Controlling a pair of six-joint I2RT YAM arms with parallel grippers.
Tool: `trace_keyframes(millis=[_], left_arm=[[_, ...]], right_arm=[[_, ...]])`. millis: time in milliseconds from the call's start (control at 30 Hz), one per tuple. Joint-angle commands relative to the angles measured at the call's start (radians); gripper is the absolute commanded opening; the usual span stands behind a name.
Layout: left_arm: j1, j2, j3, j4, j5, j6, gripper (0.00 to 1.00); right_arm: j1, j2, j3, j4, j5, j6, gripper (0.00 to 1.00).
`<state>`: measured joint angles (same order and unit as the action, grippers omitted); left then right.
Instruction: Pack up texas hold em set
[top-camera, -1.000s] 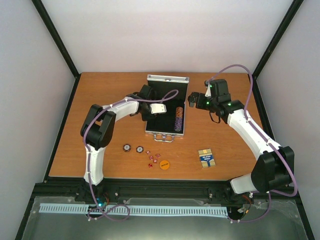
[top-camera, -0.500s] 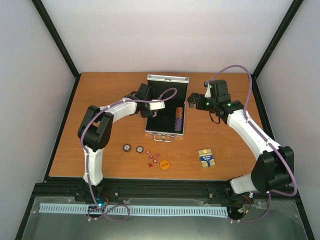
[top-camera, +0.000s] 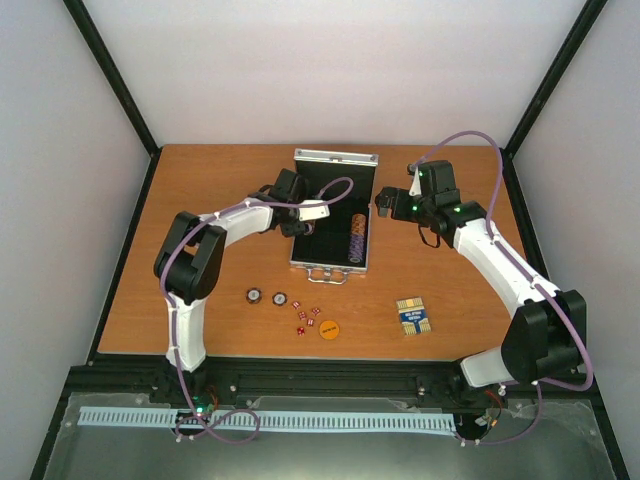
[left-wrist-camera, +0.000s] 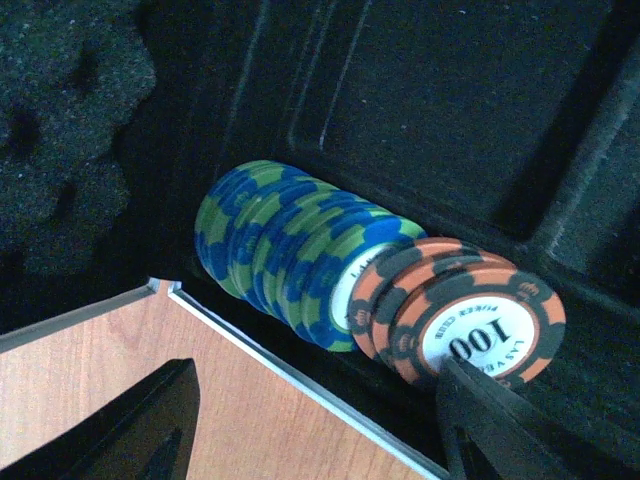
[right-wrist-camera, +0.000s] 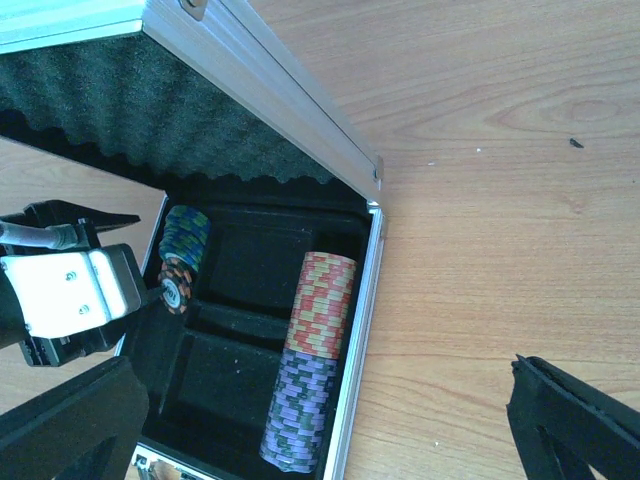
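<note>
The silver case (top-camera: 342, 268) lies open at mid table, its lid (top-camera: 336, 157) upright. A row of red-yellow chips (right-wrist-camera: 322, 300) and purple chips (right-wrist-camera: 300, 410) fills its right slot. Blue-green chips (left-wrist-camera: 285, 250) and orange-black "100" chips (left-wrist-camera: 470, 320) stand in the left slot. My left gripper (top-camera: 308, 214) is open over the case's left edge, and one fingertip (left-wrist-camera: 490, 420) touches the front orange chip. My right gripper (top-camera: 384, 206) is open and empty just right of the case. Two chips (top-camera: 267, 296), red dice (top-camera: 307, 317), the orange disc (top-camera: 329, 328) and the card deck (top-camera: 412, 316) lie on the table.
The loose pieces lie between the case and the table's near edge (top-camera: 300, 352). Black frame posts and white walls close in the table on three sides. The case's middle compartments (right-wrist-camera: 240, 330) hold nothing.
My left gripper has shifted slightly back and left along the case's left side. The right arm has barely moved.
</note>
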<state>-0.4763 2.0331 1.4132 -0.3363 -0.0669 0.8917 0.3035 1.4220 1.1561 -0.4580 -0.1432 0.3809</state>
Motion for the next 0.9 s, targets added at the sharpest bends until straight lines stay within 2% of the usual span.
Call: trace_keyframes(millis=[0, 67, 100, 167, 233, 633, 867], left_arm=[[-0.002, -0.057, -0.022, -0.01, 0.025, -0.02, 0.72], [-0.002, -0.076, -0.032, -0.02, 0.047, -0.025, 0.73], [-0.002, -0.085, -0.036, -0.022, 0.055, -0.027, 0.78], [-0.002, -0.099, -0.043, -0.034, 0.067, -0.035, 0.97], [-0.002, -0.111, -0.05, -0.041, 0.081, -0.041, 1.0], [-0.002, -0.099, -0.055, -0.039, 0.131, -0.1, 1.0], [-0.001, -0.061, -0.052, -0.017, 0.079, -0.108, 1.0]], right_arm=[[-0.007, -0.007, -0.021, 0.025, -0.004, -0.012, 1.0], [-0.007, -0.01, -0.027, 0.029, -0.006, -0.01, 1.0], [-0.008, -0.011, -0.03, 0.031, -0.008, -0.01, 1.0], [-0.008, -0.014, -0.034, 0.033, -0.009, -0.01, 1.0], [-0.007, -0.016, -0.039, 0.034, -0.01, -0.01, 1.0], [-0.007, -0.025, -0.044, 0.033, -0.006, -0.013, 1.0], [-0.008, -0.022, -0.043, 0.033, -0.003, -0.019, 1.0]])
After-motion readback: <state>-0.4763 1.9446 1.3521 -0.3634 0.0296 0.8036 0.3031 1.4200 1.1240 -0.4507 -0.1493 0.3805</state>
